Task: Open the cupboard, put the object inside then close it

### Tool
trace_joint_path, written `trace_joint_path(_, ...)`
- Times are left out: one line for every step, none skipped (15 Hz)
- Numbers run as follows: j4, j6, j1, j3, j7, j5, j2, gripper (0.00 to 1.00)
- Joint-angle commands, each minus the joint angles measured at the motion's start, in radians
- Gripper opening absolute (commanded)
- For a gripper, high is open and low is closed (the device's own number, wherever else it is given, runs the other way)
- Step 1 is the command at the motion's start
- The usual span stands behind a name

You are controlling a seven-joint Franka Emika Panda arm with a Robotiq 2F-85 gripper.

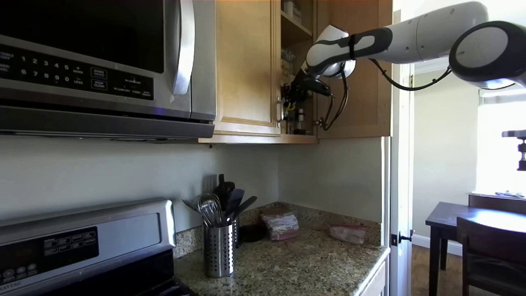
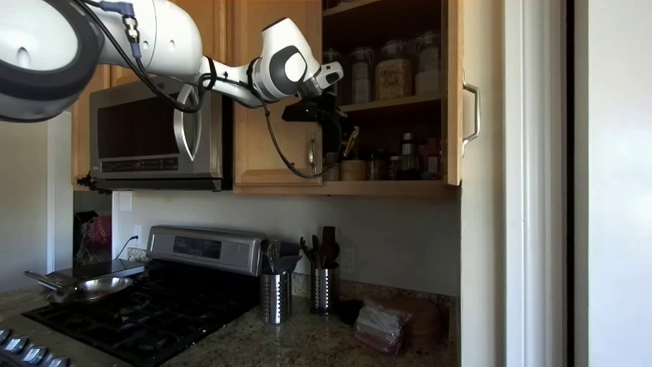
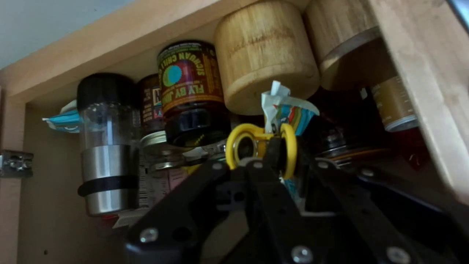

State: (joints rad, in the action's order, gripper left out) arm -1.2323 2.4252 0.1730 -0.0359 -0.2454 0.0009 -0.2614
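Fingers (image 3: 274, 157) nearly together, and they look clamped on the yellow-handled scissors (image 3: 261, 136), one loop btwn them; exact contact's too dark to tell. Scissors sit low in the cupboard (image 2: 384, 187) opening, loops showing at the tips; how deep, can't say. Just beside them in the wrist view, a crinkly packet (image 3: 293, 115); touching or not, no telling. Then a wooden tub (image 3: 263, 55), the chilli jar (image 3: 192, 73) and a steel-and-clear grinder (image 3: 110, 163) further off: tight parking, this! Outward again, the open door (image 1: 365, 98) stands wide, its neighbour, the closed door (image 1: 246, 61), flat to the cupboard. Way below, the bench (image 1: 283, 263) w/ a utensil holder (image 1: 219, 251), not in play.

So, I'd call it: opening's done; putting the obj. inside is in hand, prob. near its end. Closing's not yet done. Next move wants a gentle set-down in whatever room there is, w/o tipping the neighbours, then fingers apart, straight back out, & only once the arm's clear, door pushed to, ASAP!
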Motion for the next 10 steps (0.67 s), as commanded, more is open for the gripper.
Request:
trace_joint_path(0.115,0.010,0.016,0.016,0.064,0.044,-0.088,0.04)
trace_joint_path(0.137,0.012,0.016,0.015,0.071,0.043,-0.109,0.04)
trace_joint_path(0.156,0.016,0.019,0.012,0.077,0.038,-0.123,0.04)
trace_joint_path(0.174,0.013,0.021,0.011,0.080,0.037,-0.137,0.04)
trace_joint_path(0.193,-0.001,0.026,0.011,0.085,0.037,-0.149,0.04)
trace_joint_path(0.209,-0.012,0.029,0.012,0.090,0.038,-0.158,0.36)
trace_joint_path(0.219,-0.017,0.034,0.015,0.098,0.044,-0.162,0.37)
trace_joint_path(0.228,-0.024,0.039,0.017,0.098,0.051,-0.164,0.42)
trace_joint_path(0.231,-0.028,0.043,0.019,0.103,0.060,-0.160,0.50)
trace_joint_path(0.233,-0.032,0.047,0.020,0.109,0.068,-0.151,0.55)
